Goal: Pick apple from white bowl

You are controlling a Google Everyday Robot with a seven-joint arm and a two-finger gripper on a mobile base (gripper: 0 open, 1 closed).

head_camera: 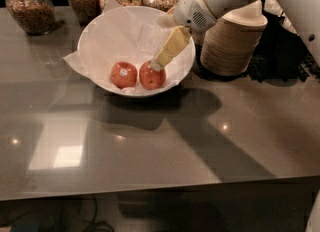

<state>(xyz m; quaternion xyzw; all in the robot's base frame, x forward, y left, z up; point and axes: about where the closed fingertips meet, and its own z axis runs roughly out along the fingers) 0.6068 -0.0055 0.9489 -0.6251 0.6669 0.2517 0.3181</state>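
The white bowl [105, 36] with a crinkled paper liner stands at the back middle of the grey counter. Two apples lie in it side by side. The apple [150, 78] is the right one, red-orange and a little taller. The smaller red apple [123, 74] on its left shows a pale sticker. My gripper [158, 65] reaches down into the bowl from the upper right, and its pale yellow tip is at the top of the right apple, touching it or just above it.
A stack of beige disposable bowls [232, 43] stands right of the white bowl, under my arm. Several glass jars of grains [34, 10] line the back edge. A dark rack [285, 61] sits at the far right.
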